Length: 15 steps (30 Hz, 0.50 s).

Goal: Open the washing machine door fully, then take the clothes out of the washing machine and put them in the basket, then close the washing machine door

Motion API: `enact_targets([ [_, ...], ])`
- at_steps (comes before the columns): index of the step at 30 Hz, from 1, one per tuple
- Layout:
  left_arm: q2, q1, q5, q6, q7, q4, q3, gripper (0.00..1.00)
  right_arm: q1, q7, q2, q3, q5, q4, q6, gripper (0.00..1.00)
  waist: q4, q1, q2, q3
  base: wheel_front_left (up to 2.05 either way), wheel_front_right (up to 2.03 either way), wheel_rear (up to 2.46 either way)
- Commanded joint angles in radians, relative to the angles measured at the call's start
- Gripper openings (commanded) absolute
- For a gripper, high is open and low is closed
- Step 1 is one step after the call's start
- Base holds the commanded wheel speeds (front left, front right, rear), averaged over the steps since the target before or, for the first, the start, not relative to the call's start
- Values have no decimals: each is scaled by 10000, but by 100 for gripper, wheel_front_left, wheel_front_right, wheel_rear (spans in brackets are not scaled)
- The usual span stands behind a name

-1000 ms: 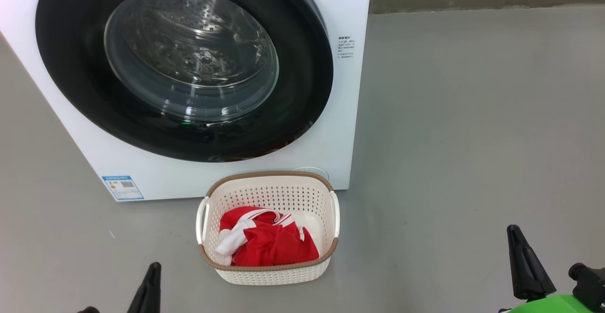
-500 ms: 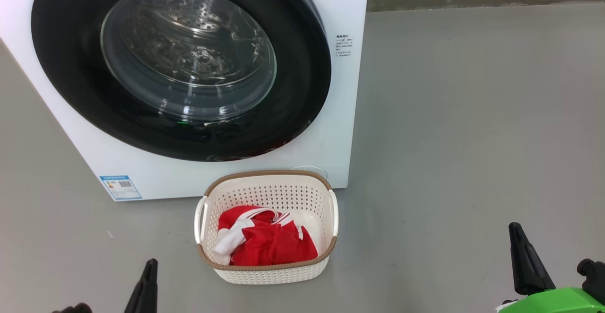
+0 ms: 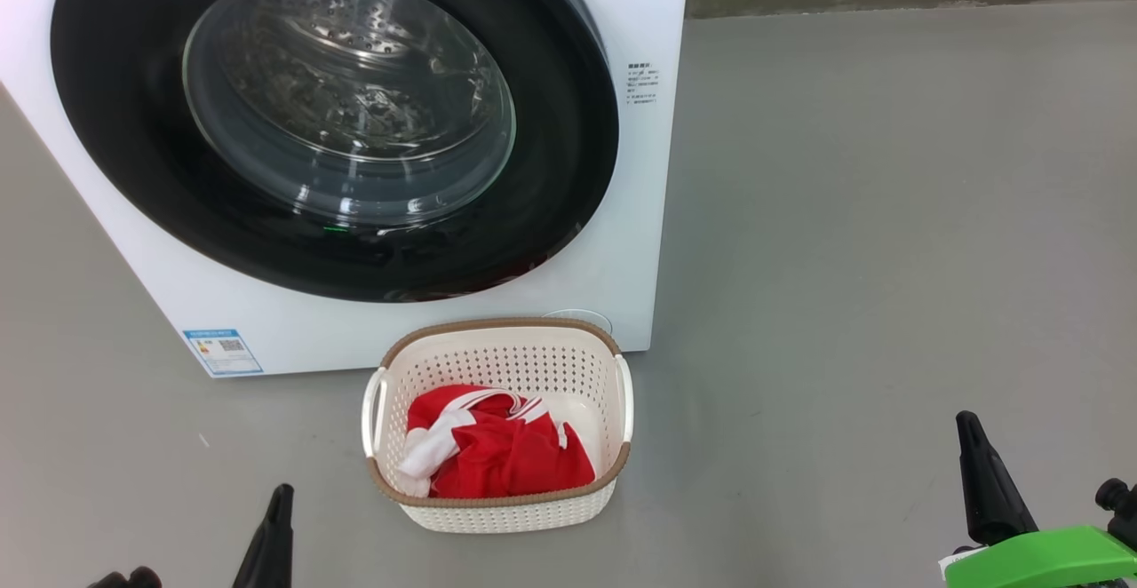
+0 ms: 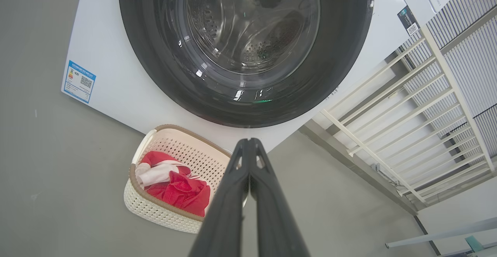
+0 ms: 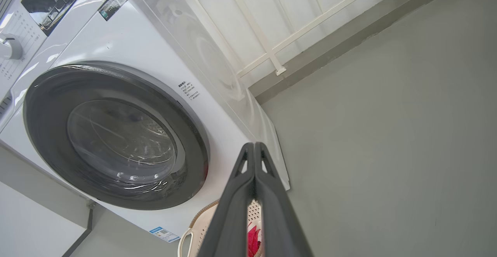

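One washing machine [image 3: 644, 215], top cut off in the head view, its one washing machine door [image 3: 346, 99] shut. One basket [image 3: 497, 501] on the floor [image 3: 888, 215] just before it holds the clothes [image 3: 511, 459], a red heap too bunched to count. Two pincers, left pincer [image 4: 248, 142] and right pincer [image 5: 254, 145], both pressed together, empty

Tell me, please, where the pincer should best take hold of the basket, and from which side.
Probably a white side handle of the basket, from above. Both handles stand off the side walls as upright loops, free of the clothes. The right pincer is nearer the right one, but it is shut and must open first.
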Motion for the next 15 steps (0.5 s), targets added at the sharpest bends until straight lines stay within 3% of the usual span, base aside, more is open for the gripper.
enact_targets([
  [1,46,-542,-347,-30,115,-178,253,0,-533,90,-187,105,431,-193,-5,0,-7,-1,0,7,0,0,0],
  [15,-40,-737,-1710,-38,517,-68,412,0,-776,509,-224,140,2027,-42,-6,0,-61,-1,0,52,0,0,0],
])
